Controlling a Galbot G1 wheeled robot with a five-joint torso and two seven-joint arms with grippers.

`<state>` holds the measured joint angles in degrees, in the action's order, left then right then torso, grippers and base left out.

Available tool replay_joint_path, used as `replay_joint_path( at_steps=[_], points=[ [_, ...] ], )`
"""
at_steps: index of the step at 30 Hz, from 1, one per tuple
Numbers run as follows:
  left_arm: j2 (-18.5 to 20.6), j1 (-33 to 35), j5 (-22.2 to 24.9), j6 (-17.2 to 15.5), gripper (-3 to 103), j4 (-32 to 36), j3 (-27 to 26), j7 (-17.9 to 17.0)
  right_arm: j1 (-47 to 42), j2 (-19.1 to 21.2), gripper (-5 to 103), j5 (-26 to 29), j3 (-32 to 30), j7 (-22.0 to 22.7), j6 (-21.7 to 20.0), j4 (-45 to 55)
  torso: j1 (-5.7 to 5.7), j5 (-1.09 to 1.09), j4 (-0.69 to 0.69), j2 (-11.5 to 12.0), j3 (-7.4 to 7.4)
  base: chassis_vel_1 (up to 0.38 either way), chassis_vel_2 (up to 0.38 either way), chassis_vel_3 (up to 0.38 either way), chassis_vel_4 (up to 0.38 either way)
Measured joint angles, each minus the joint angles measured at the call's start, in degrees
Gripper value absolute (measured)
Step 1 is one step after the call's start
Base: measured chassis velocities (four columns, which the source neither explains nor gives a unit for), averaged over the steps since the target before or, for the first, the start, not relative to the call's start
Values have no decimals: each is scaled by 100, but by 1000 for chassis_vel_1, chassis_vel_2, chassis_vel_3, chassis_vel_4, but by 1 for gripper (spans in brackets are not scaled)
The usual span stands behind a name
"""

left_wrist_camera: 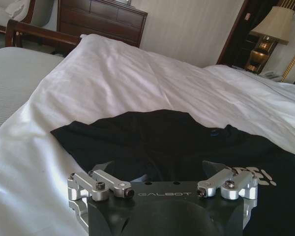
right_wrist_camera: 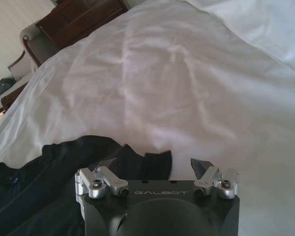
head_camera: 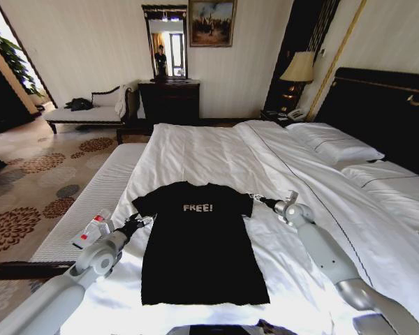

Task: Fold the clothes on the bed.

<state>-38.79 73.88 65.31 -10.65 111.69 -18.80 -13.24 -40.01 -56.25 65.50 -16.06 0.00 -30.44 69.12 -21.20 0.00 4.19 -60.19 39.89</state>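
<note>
The small black soft fabric top (head_camera: 199, 244) with white "FREE!" lettering lay flat and fully spread on the white duvet (head_camera: 216, 153) of the large bed (head_camera: 377, 98), so no fold was made yet. The left gripper (head_camera: 145, 222) was at one sleeve and the right gripper (head_camera: 260, 201) at the other, both with fingers open wide and holding nothing. I judged the folding was only starting.

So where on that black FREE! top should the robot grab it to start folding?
Probably by the two short sleeves. The black top lies flat and face up on the white duvet, sleeves spread outward, so each hem is a free edge to pinch from the outer side. The left gripper sits open at the left sleeve, the right gripper open at the other.
</note>
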Motion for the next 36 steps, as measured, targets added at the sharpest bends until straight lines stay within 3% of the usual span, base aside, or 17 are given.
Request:
replay_joint_path(
  at_steps=[10, 11, 12, 15, 17, 20, 22, 25, 30, 32, 36],
  points=[
    [57, -29, 39, -3, 100, 5, -22, -6, -105, -154, 78, -92, -113, -133, 16, -298, 0, 0, 1, 0, 0, 0, 0, 0, 0],
    [65, -72, 55, -6, 100, -2, 4, -10, -51, -184, 67, -99, -102, -143, 18, -366, 0, -1, 2, 0, 0, 0, 0, 0, 0],
    [65, -72, 55, -6, 100, -2, 4, -10, -51, -184, 67, -99, -102, -143, 18, -366, 0, -1, 2, 0, 0, 0, 0, 0, 0],
    [66, -79, 57, -6, 100, -42, 0, -4, 53, -233, 51, -97, -53, -162, 18, -429, 0, 0, 1, 0, 0, 0, 0, 0, 0],
    [64, -79, 57, -6, 100, -46, 0, -2, 68, -239, 51, -97, -46, -164, 18, -444, 0, 0, 0, 0, 0, 0, 0, 0, 0],
    [54, -99, 56, -5, 100, -80, -1, 17, 211, -304, 37, -150, 28, -194, 24, -639, 0, -1, 0, 0, 0, 0, 0, 0, 0],
    [54, -101, 55, -5, 100, -81, -2, 18, 224, -312, 37, -161, 36, -200, 26, -663, 0, 0, 0, 0, 0, 0, 0, 0, 0],
    [81, -97, 65, -1, 100, -88, -55, 43, 323, -378, 23, -278, 88, -258, 50, -872, 0, 0, 1, 0, 0, 0, 0, 0, 0],
    [105, -105, 92, 4, 100, -110, -108, 75, 374, -454, 16, -330, 95, -282, 77, -999, 0, -1, 0, 0, 0, 0, 0, 0, 0],
    [107, -125, 98, 5, 100, -115, -111, 79, 374, -469, 5, -325, 93, -289, 81, -996, 0, 0, 1, 1, 0, 0, 0, 0, 0],
    [105, -175, 100, 7, 100, -122, -86, 77, 371, -473, 1, -300, 85, -295, 83, -962, 0, 0, 1, 1, 0, 0, 0, 0, 0]
  ],
)
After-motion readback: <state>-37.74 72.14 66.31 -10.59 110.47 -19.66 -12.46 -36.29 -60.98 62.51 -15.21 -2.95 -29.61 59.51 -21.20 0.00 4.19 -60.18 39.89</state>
